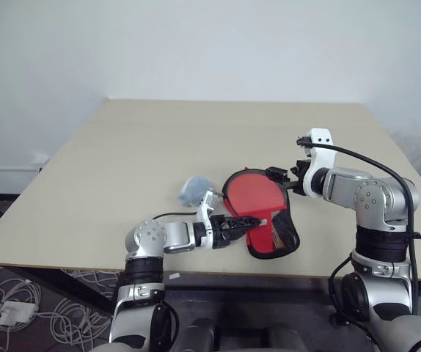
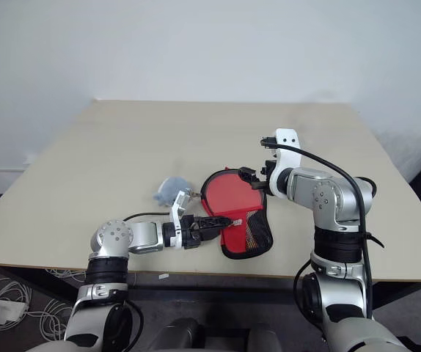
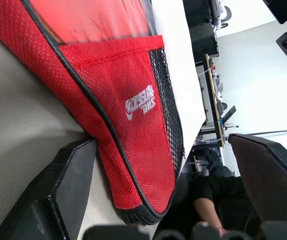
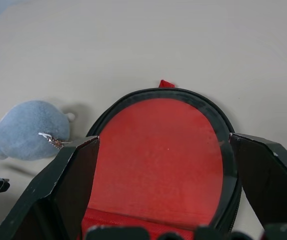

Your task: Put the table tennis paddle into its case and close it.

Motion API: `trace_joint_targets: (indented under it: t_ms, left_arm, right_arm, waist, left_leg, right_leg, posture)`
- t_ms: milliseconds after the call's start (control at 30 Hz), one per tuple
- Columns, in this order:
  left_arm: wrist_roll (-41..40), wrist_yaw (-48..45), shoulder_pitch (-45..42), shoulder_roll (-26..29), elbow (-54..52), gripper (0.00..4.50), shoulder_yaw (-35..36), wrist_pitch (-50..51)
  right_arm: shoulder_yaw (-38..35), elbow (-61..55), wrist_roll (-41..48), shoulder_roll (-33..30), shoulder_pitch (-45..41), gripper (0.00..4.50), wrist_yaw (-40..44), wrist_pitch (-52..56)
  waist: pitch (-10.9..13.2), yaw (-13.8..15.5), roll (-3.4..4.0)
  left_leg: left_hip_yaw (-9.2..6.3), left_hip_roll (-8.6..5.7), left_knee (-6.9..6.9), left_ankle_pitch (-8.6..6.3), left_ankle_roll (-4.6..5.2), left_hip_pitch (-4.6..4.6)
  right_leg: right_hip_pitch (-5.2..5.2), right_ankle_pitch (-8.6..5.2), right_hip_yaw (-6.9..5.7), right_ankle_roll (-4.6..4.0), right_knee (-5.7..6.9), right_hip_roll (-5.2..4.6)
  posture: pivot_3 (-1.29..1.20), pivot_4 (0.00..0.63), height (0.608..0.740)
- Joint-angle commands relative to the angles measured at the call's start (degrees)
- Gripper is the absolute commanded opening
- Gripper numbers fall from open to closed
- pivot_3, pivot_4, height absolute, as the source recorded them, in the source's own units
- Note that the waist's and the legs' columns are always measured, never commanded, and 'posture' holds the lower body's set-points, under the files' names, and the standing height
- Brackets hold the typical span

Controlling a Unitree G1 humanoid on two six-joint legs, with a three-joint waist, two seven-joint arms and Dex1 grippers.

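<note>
The case [image 1: 263, 212] lies flat on the table [image 1: 122, 147], near the front edge. Its round end points away toward the far side of the table, and its narrow end points at the front edge and a bit right. The red paddle [image 4: 163, 155] shows through the clear window. A grey-blue lump [image 1: 193, 189] sits just left of the case. The left gripper [image 1: 258, 221] is at the narrow end, jaws spread wide. The right gripper [image 1: 275, 174] hangs by the round end, jaws spread wide too.
</note>
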Motion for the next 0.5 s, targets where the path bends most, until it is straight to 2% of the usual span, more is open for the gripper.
trace_joint_targets:
  t_ms: [33,100,200,500]
  left_arm:
    - [1.8,1.2,0.7,-1.0,1.5,4.48,-2.9,2.3]
    - [2.2,1.3,0.8,-0.6,1.4,4.31,-3.2,3.1]
    - [2.5,1.0,0.9,-0.2,1.2,3.55,-3.4,4.1]
    - [4.1,0.8,0.4,1.1,1.3,0.59,-3.3,8.6]
  right_arm:
    - [-0.1,-1.7,0.2,0.2,-1.7,4.50,-0.1,-1.1]
    - [0.0,-1.6,0.2,0.2,-1.8,4.50,0.0,-1.2]
    - [0.2,-1.5,0.2,0.4,-1.9,4.50,0.0,-1.4]
    - [0.2,-1.6,0.2,1.2,-2.2,4.50,-0.3,-1.5]
  waist:
    - [0.0,0.0,0.00]
    - [0.0,0.0,0.00]
    - [0.0,-0.1,-0.01]
    - [0.0,-0.2,0.00]
  left_leg:
    - [0.00,0.00,0.00,0.00,0.00,0.00]
    - [0.00,0.00,-0.01,0.00,0.00,0.00]
    - [0.01,0.02,-0.04,-0.01,0.00,0.00]
    - [0.00,0.07,-0.14,0.00,-0.01,-0.05]
  right_leg:
    - [0.00,0.00,0.00,0.00,0.00,0.00]
    - [0.00,0.00,0.00,0.00,0.00,0.00]
    - [-0.02,-0.01,0.01,0.01,-0.01,0.01]
    - [-0.10,-0.01,0.02,0.01,0.00,0.06]
  posture:
    - [0.00,0.000,0.734]
    - [0.00,0.000,0.734]
    - [0.00,0.000,0.734]
    - [0.00,0.000,0.734]
